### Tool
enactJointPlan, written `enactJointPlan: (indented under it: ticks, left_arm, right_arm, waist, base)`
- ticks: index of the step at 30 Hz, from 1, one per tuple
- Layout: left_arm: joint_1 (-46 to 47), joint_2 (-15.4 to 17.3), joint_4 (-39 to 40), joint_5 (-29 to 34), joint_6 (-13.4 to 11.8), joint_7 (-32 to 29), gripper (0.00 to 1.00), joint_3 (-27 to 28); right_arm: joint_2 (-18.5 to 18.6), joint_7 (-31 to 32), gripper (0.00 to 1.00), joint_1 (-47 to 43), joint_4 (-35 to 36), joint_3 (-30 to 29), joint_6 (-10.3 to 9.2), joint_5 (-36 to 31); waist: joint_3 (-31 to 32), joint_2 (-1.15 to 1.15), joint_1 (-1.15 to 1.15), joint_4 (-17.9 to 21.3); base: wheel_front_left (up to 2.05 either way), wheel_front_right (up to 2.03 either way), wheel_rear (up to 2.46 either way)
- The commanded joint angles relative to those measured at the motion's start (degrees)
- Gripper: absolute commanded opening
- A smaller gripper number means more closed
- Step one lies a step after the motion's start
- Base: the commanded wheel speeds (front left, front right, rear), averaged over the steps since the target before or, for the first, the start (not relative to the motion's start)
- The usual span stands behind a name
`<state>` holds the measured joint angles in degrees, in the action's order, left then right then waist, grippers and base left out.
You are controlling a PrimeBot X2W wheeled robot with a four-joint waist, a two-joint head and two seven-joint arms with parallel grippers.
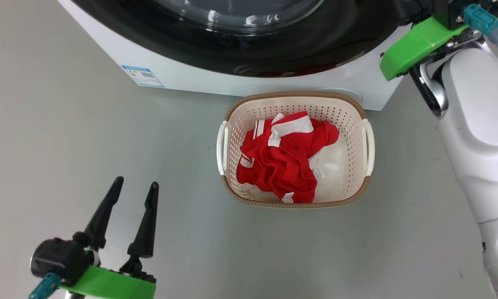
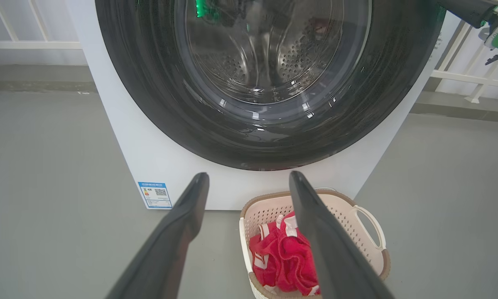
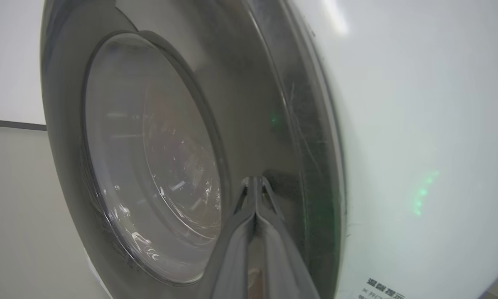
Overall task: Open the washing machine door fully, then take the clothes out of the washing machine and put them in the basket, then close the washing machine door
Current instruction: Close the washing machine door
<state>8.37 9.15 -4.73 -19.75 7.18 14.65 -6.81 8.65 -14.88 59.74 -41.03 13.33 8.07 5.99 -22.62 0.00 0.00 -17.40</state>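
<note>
Right gripper (image 3: 255, 182): fingers clenched together with nothing between them, tips at the glossy black rim of the washing machine door (image 3: 149, 158), close to the rim's right edge where it meets the white front of the washing machine (image 3: 398, 124); actual contact not resolvable. Door seen flat against the machine front from the left wrist view, glass bowl bulging toward the near side.

Right forearm (image 1: 477, 137): pale, rising from the near right toward the far right, green wrist bracket (image 1: 415, 45) just beside the door's right side and above the basket's far right corner.

Left gripper (image 1: 136, 185): released, 2 fingers spread wide and holding nothing, low at the near left, pointing far and slightly right, over bare grey floor (image 1: 66, 145). Open floor on all sides of it; well apart from the basket (image 1: 348, 124) to its right and the machine's lower edge beyond.

Basket: on the floor, its far rim just beside the machine's base, below the door. Clothes (image 1: 282, 162): 1 red-and-white heap inside the basket, toward its left half.
</note>
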Motion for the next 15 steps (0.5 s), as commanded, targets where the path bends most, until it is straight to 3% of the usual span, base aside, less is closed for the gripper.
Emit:
enactJointPlan:
  ticks: [1,8,15]
  left_arm:
    - [1.3,1.4,0.9,0.2,0.3,0.3,1.00,1.8]
    - [1.8,1.6,0.5,0.8,0.3,0.3,1.00,1.7]
    - [1.4,1.2,0.8,-0.9,0.3,0.3,1.00,2.6]
  right_arm:
    - [-0.2,-0.1,0.00,2.8,0.5,-1.8,-0.58,-0.8]
    - [-1.3,-0.1,0.00,3.8,-1.3,-4.5,-0.58,-2.2]
    - [-3.1,-0.1,0.00,-0.2,-0.7,-3.8,-0.58,0.4]
  waist:
    - [-0.1,0.00,0.00,0.0]
    - [0.2,0.00,0.00,0.3]
    - [2.5,0.00,0.00,1.6]
  base:
    - [0.00,0.00,0.00]
    - [0.00,0.00,0.00]
    - [0.00,0.00,0.00]
